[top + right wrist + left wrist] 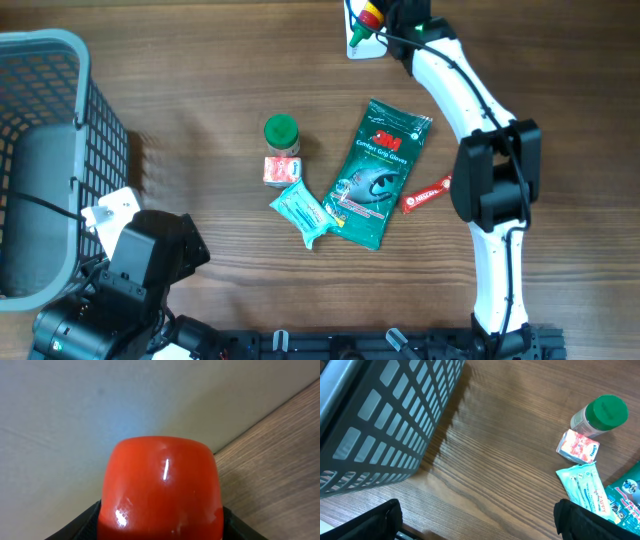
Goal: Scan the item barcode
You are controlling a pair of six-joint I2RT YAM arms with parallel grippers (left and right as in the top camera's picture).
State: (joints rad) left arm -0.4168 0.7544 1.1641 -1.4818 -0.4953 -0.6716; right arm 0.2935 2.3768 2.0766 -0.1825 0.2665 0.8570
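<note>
Table (pixel 200 80): brown wood.
Left: grey basket (pixel 100 130).
Middle: green-capped jar (pixel 281 133), red-white packet (pixel 281 170) beside it, teal packet (pixel 303 212), green pouch (pixel 378 172).
Right: red bar (pixel 427 194).
Far edge: scanner (pixel 358 42).

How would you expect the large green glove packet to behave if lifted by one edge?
The green glove packet lies flat and thin, so it would probably sag. Its plastic film may be slippery. Being so thin, it is likely light.
</note>
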